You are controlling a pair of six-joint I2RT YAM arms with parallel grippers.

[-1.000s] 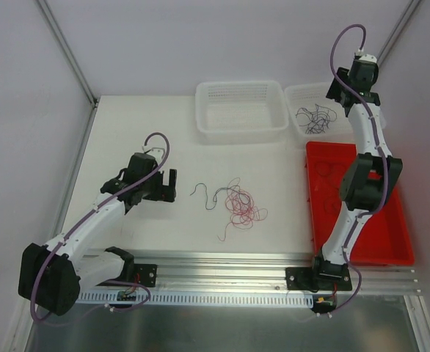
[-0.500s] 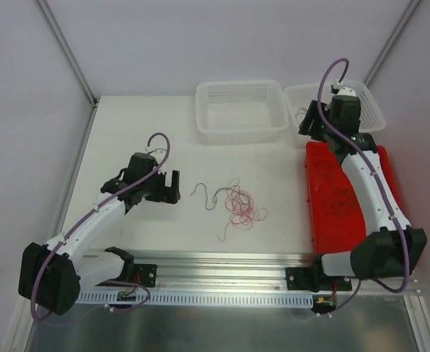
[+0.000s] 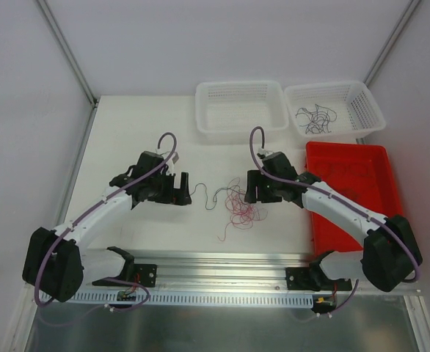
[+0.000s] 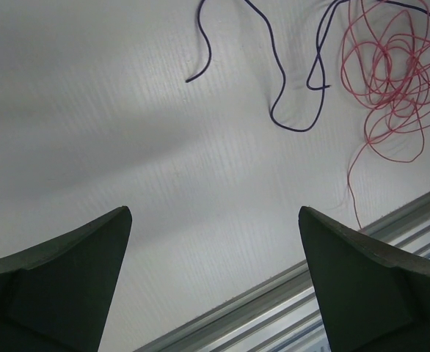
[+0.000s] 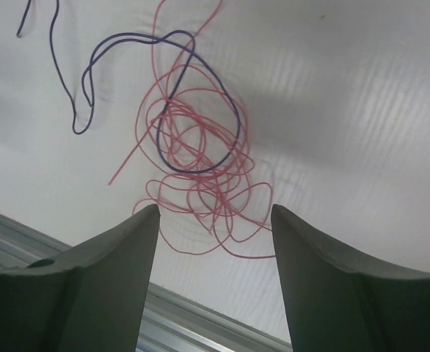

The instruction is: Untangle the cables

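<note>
2 empty claws flank the cables (image 3: 237, 205), centre of the top view.
Left gripper (image 3: 177, 192) has its jaws at full spread and holds nothing. It sits just left of the purple wire (image 3: 200, 187), likely to take its free end. Right gripper (image 3: 253, 189) is partly spread and empty, low over the red tangle (image 5: 200, 169), probably to pull it away. Only the top view shows the right basket (image 3: 362, 110) with dark wires, upper right. The right wrist view most clearly shows purple looping through red.

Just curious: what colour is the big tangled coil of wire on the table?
The coil is red, clearest in the right wrist view.
</note>
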